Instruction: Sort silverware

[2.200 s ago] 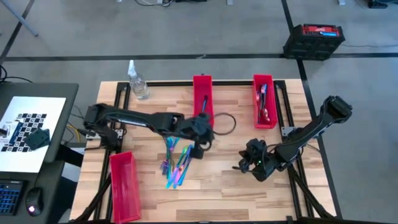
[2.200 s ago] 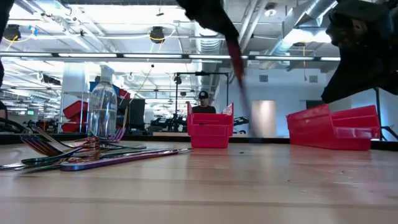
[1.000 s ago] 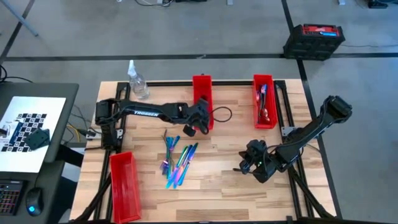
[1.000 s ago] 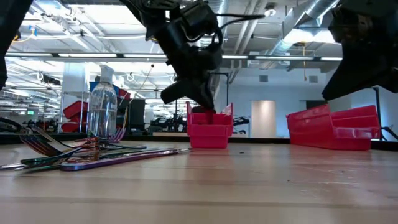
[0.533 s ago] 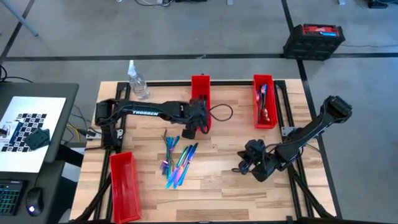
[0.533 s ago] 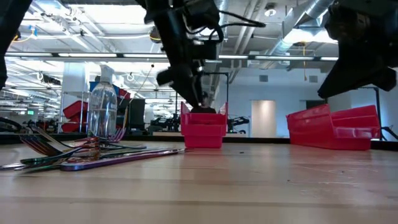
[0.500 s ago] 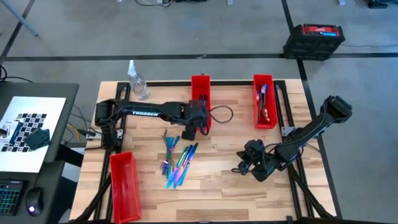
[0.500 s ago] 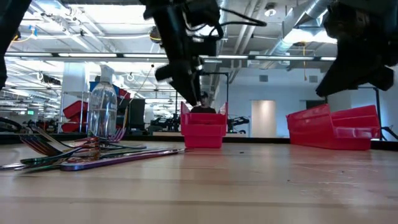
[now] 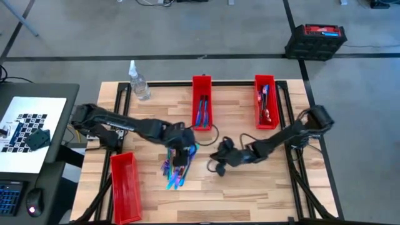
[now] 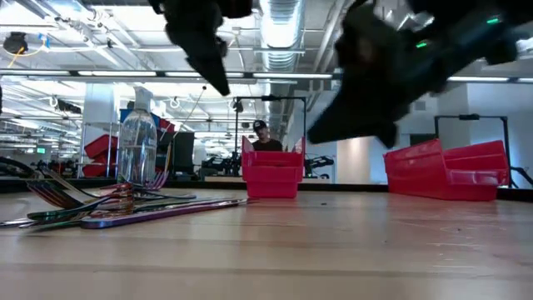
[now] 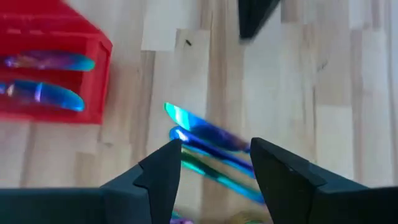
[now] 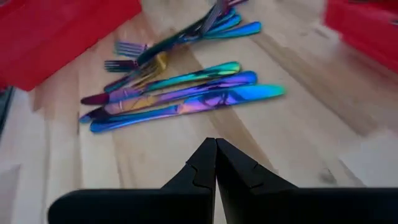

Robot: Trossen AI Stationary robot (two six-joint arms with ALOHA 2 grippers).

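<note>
Silverware (image 9: 178, 164) heaped on worktop (image 9: 250, 187) right under my left tool (image 9: 181, 156), spread wide, empty, poised to straddle one blue piece. Right tool (image 12: 215, 163) pinched closed, pointing at heap from just beside. Half second back: left tool over middle bin (image 9: 202, 111); right parked farther out.

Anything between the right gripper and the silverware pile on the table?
No: the right wrist view shows only bare wooden tabletop between the shut right gripper and the loose silverware pile.
</note>
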